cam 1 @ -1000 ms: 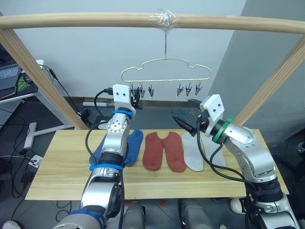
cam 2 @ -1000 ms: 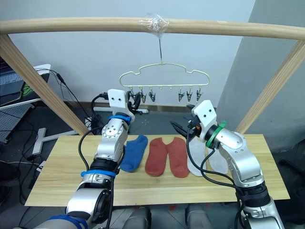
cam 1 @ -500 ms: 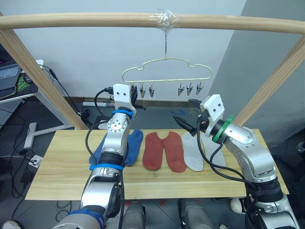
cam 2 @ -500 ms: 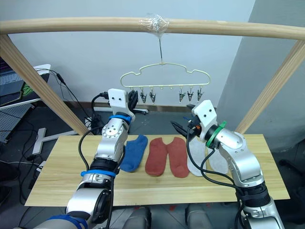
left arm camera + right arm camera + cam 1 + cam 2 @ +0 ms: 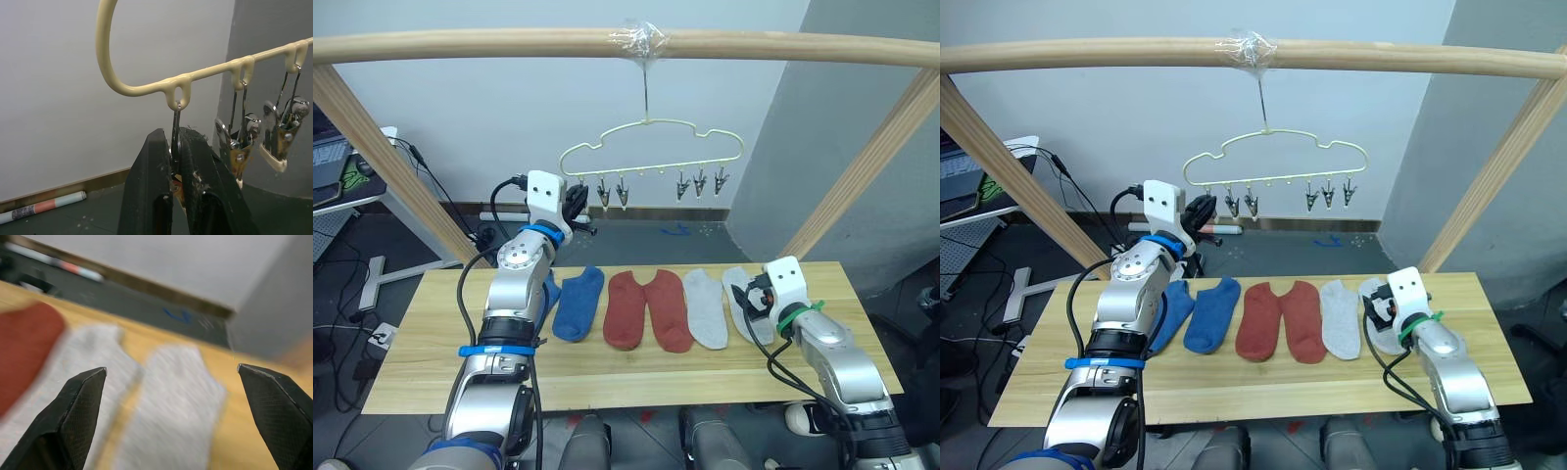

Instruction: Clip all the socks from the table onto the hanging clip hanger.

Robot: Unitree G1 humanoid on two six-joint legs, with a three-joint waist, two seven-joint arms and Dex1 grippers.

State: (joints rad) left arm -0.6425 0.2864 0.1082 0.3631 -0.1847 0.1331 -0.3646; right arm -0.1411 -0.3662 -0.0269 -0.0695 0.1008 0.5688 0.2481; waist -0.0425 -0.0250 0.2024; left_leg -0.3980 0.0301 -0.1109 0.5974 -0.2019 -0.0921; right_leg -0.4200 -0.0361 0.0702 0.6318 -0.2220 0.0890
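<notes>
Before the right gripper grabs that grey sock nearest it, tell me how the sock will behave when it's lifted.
The grey sock lies flat and thin on the table, so it will probably droop limply either side of the pinch. It looks like soft fabric, likely light and unlikely to slip. The right gripper hangs open above it, and one end will probably dangle.

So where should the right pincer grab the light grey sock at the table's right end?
Take the outermost light grey fabric sock at its open cuff end, toward the far table edge, coming in at a slant; it lies flat, and the open right pincer hovers just above it.
</notes>
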